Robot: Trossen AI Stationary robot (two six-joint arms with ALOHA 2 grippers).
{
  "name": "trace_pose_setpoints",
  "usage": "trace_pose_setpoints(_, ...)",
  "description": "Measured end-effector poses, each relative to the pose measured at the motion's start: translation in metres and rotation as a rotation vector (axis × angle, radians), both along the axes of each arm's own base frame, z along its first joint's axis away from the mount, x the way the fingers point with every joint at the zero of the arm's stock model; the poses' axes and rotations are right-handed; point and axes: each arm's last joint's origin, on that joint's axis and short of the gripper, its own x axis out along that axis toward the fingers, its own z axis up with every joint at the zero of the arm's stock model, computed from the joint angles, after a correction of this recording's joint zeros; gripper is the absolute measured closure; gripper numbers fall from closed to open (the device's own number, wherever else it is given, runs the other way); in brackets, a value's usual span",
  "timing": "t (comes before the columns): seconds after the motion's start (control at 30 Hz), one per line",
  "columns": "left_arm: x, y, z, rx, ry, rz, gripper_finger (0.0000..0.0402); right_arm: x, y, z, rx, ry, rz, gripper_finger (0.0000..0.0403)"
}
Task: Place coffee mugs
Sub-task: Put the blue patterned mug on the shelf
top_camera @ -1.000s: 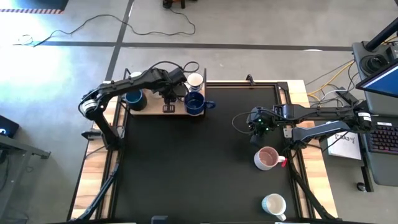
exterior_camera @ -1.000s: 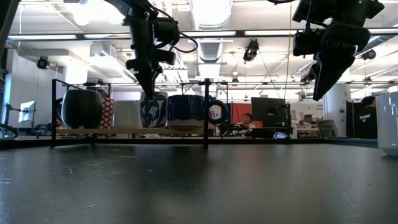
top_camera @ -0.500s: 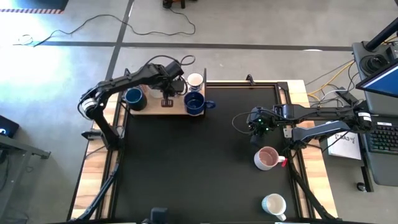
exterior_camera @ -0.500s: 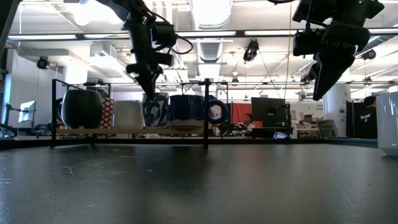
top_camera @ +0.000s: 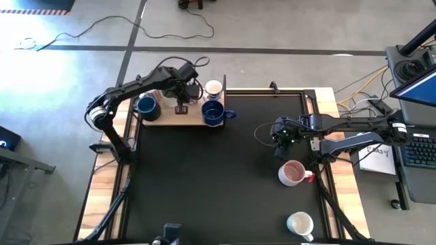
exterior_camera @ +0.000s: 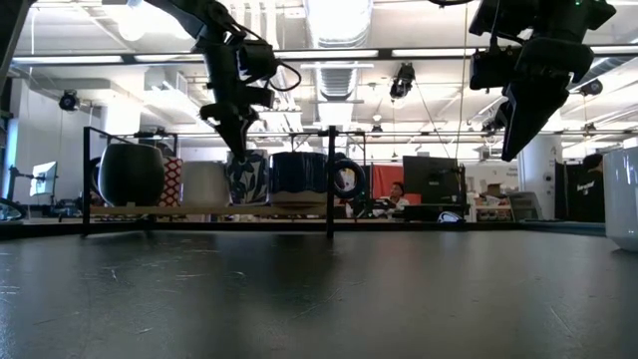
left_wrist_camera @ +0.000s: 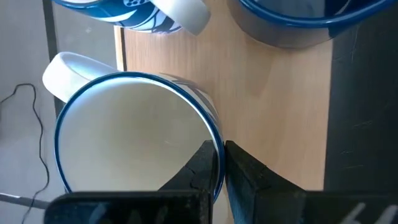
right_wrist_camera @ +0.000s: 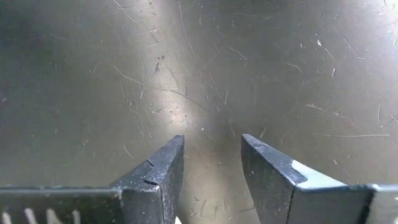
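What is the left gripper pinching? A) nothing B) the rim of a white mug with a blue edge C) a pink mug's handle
B: in the left wrist view the left gripper is shut on the white mug's blue-edged rim, over the wooden tray.

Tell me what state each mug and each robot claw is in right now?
Left gripper: shut on the rim of the white, blue-rimmed mug, above the wooden tray.
Right gripper: open, empty, above the bare black mat.
Dark blue mug: upright on the tray.
Second blue mug: upright on the tray.
Pink mug: upright on the mat, not yet placed.
White mug: upright near the mat's corner, not yet placed.
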Motion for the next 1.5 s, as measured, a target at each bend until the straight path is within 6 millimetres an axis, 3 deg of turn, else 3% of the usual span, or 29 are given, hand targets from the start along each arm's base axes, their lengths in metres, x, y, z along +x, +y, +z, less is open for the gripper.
trace_pose_setpoints(0.47,0.001,0.009,-0.002,0.010,0.010,-0.027,0.0395,0.000,0.000,0.000,0.000,-0.001,0.000,0.0257)
trace_pose_setpoints(1.07,0.035,0.045,0.004,-0.142,0.131,0.040,0.0394,0.001,0.000,0.000,-0.001,-0.008,0.000,0.0257)
trace_pose_setpoints(1.5,0.037,0.047,0.003,-0.196,0.114,0.072,0.0386,0.001,0.000,0.001,-0.003,-0.016,0.000,0.0257)
